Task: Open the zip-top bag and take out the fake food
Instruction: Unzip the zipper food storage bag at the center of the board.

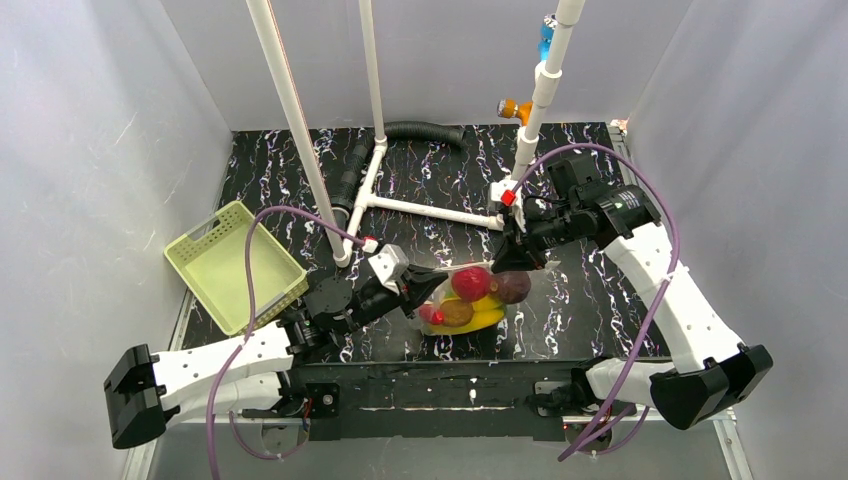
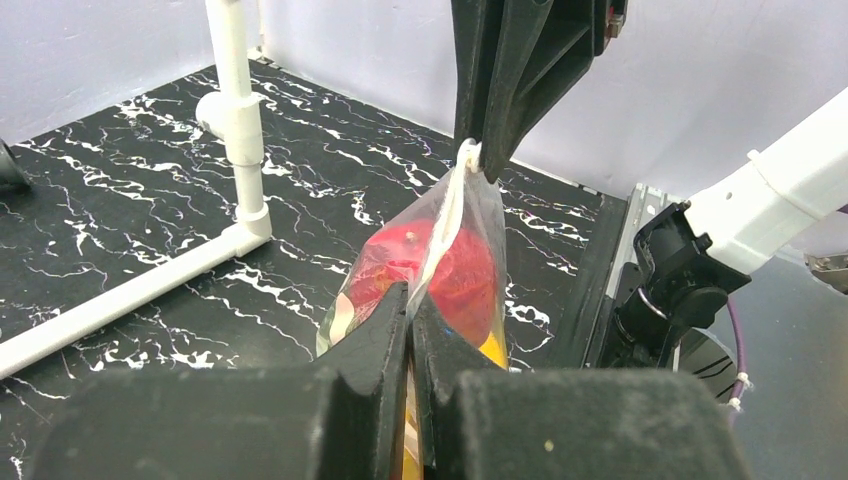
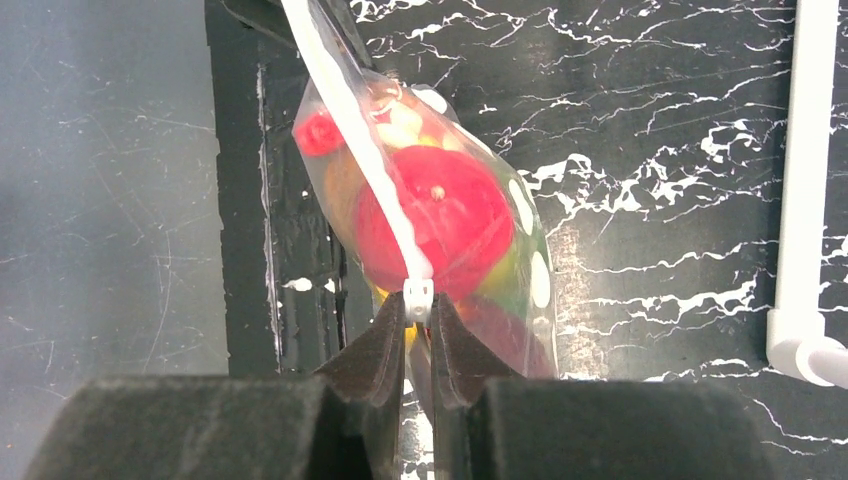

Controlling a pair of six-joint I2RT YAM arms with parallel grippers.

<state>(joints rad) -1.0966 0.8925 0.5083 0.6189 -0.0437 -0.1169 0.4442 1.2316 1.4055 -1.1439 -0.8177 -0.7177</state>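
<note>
Zip-top bag (image 1: 470, 300) of fake food (image 1: 478, 284) is held over the table's (image 1: 600, 300) near edge, between both arms.

Left wrist: left gripper (image 2: 411, 302) is clenched on the seal's end.

Right wrist: right gripper (image 3: 417, 308) pinches the white slider (image 3: 418, 294). It should pull straight along the seal while the left holds firm.
</note>
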